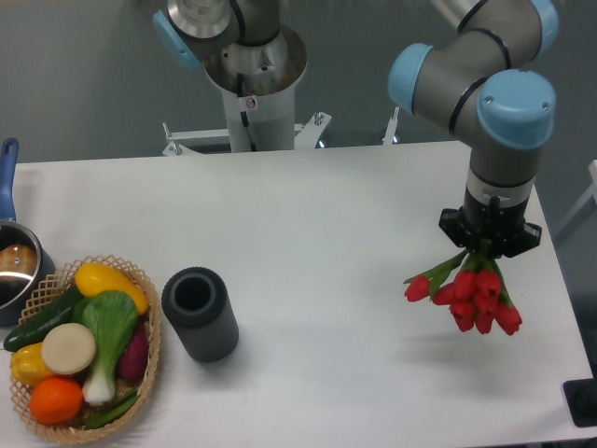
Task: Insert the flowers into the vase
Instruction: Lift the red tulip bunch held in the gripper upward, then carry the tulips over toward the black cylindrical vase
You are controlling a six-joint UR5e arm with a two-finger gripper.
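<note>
At the right of the frame, the flowers (474, 297), red tulip heads hanging downward, dangle above the white table (336, 224), their green stems clamped in the claw (489, 245) of the grey-and-blue arm (485, 84). Well apart, at lower left, the dark ribbed vase (200, 314) stands upright, mouth open, just beside a wicker basket (149, 355) of vegetables and a blue-handled pot (14, 266).

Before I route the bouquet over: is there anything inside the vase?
The vase shows only a dark round mouth; nothing sticks out. Its bottom is in shadow, so I cannot tell. The flowers hang from the end effector far to the side.
</note>
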